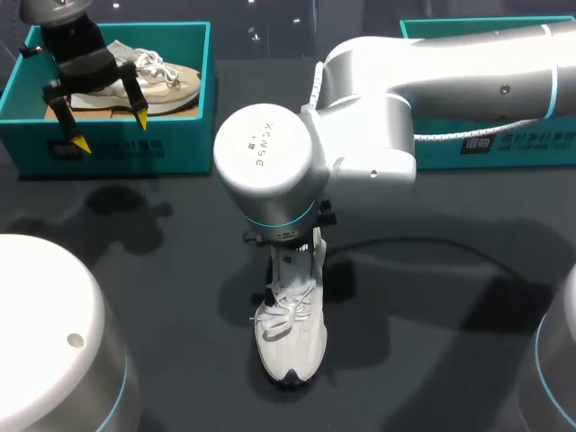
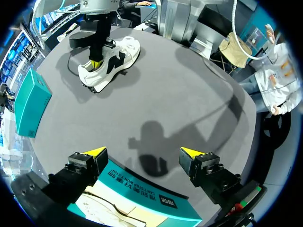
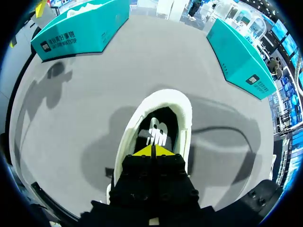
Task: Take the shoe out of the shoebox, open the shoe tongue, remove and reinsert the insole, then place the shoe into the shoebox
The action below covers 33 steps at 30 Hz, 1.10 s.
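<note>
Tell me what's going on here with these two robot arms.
The right arm reaches to the middle of the table, where a white shoe sits outside any box. The right gripper points down into the shoe's opening, fingers closed together just above the insole; whether it pinches anything cannot be told. The left gripper hangs open over the teal shoebox at the far left, which holds a second, beige shoe.

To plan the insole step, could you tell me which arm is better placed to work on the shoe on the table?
Right: the right gripper is at the opening of the shoe, tips together. The left gripper hangs open over the far shoebox.
</note>
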Each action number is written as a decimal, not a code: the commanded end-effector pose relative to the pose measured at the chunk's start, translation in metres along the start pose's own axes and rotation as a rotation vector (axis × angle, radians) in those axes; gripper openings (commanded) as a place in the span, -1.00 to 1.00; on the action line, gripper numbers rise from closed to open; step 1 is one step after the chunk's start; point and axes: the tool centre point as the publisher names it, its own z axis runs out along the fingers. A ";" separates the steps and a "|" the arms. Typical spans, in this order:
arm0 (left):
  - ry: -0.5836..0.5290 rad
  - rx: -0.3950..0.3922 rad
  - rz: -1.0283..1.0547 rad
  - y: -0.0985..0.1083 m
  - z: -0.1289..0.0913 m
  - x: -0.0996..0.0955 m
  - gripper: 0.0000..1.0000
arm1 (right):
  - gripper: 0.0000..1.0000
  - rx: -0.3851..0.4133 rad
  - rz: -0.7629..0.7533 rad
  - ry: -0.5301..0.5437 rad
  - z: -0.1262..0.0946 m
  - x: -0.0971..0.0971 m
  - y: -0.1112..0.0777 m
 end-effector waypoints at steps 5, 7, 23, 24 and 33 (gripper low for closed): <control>0.002 -0.001 0.001 0.000 -0.001 0.000 1.00 | -1.00 -0.078 0.271 -0.001 0.018 -0.001 0.015; 0.002 -0.001 0.001 0.000 -0.001 0.000 1.00 | -1.00 -0.076 0.263 -0.024 0.027 0.000 0.019; 0.002 -0.001 0.001 0.000 -0.001 0.000 1.00 | -1.00 0.145 0.235 -0.034 0.064 0.020 -0.025; 0.002 -0.001 0.001 0.000 -0.001 0.000 1.00 | -1.00 0.160 0.247 -0.026 0.061 0.019 -0.030; 0.002 -0.001 0.001 0.000 -0.001 0.000 1.00 | -1.00 0.164 0.233 -0.009 0.015 0.011 -0.030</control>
